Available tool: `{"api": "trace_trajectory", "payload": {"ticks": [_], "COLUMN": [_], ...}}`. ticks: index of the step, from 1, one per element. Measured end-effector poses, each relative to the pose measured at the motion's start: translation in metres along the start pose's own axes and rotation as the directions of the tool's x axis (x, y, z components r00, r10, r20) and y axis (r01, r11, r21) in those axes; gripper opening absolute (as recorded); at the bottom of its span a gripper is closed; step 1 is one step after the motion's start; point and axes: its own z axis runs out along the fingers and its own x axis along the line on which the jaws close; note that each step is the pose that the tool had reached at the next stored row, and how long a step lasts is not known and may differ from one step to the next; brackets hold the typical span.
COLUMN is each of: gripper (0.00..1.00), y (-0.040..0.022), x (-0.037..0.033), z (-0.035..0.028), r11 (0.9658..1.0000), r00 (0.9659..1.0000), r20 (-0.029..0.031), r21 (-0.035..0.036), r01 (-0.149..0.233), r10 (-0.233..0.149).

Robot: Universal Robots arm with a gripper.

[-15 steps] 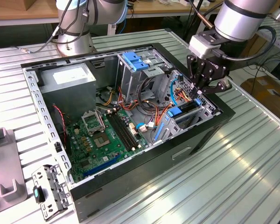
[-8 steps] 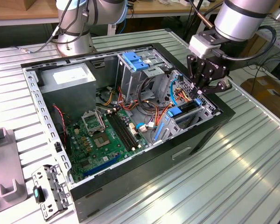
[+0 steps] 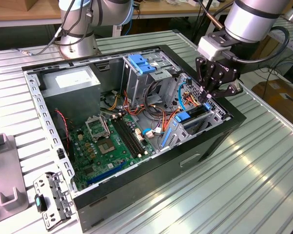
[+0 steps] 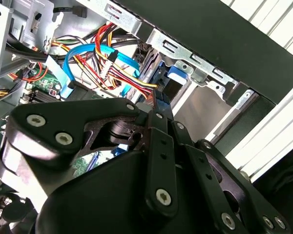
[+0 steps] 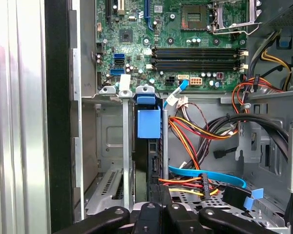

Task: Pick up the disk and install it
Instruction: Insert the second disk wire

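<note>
Disk (image 3: 191, 117) standing on edge in its slot at the exterior view's right end of the computer case (image 3: 136, 204), apparently mostly seated, with gripper (image 3: 210, 95) just above its far end, fingers closed.

My open black computer case (image 3: 136, 190) sits on a ribbed silver metal table (image 3: 244, 175). Near its corner lies 1 perforated grey metal bracket (image 3: 51, 200). A grey plastic fixture (image 3: 5, 180) rests at the exterior view's left edge.
</note>
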Motion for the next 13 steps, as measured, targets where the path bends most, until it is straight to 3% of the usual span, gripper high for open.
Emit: {"api": "trace_trajectory", "payload": {"ticks": [3,6,8,13], "gripper": [0.11,0.11,0.11,0.11], "y": [0.0035,0.0183,0.0234,0.0242], "x": [0.0,0.0003,0.0003,0.0003], "z": [-0.0003,-0.0007,-0.0009,-0.0043], "r11": [1.0,1.0,1.0,1.0], "r00": [1.0,1.0,1.0,1.0], "r20": [-0.0002,0.0,0.0,0.0002], "r21": [0.0,0.0,0.0,0.0], "r01": [0.0,0.0,0.0,0.0], "r10": [0.0,0.0,0.0,0.0]}}
